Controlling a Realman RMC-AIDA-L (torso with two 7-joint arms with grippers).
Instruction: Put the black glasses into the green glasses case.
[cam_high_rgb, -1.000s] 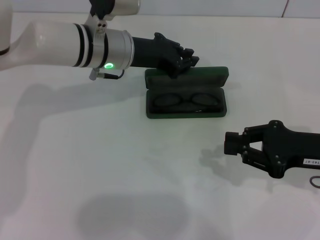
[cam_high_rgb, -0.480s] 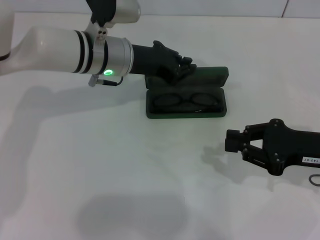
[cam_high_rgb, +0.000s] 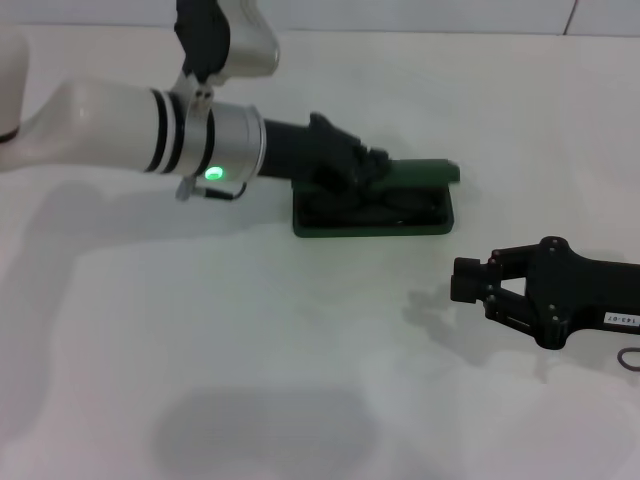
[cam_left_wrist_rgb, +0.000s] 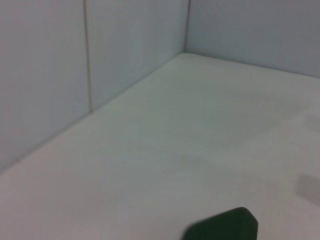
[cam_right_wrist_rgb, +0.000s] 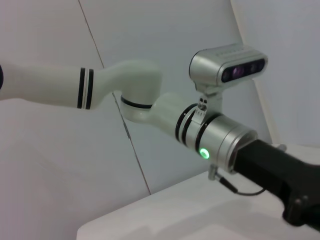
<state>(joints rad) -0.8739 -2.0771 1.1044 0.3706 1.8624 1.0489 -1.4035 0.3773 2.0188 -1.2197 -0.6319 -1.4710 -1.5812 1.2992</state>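
One arm is doing the work: the left gripper presses the green glasses case lid down; finger spacing I cannot tell. Just beneath it the black glasses lie inside. Well apart, the right gripper rests mostly closed.

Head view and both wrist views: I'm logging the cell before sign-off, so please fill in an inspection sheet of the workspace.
Surface: white table, bare apart from the job's things.
Job's things: green glasses case sits mid-table, lid tilted partway down over the base; black glasses lie inside, only partly visible under the lid.
Clutter: nothing seen.
Grippers: left gripper rests on the case lid's back edge; right gripper hovers off to the case's right, fingers mostly closed, empty.
Cables: a thin black cable loops below the left wrist; another by the right arm.
Surroundings: pale panelled walls behind the table.
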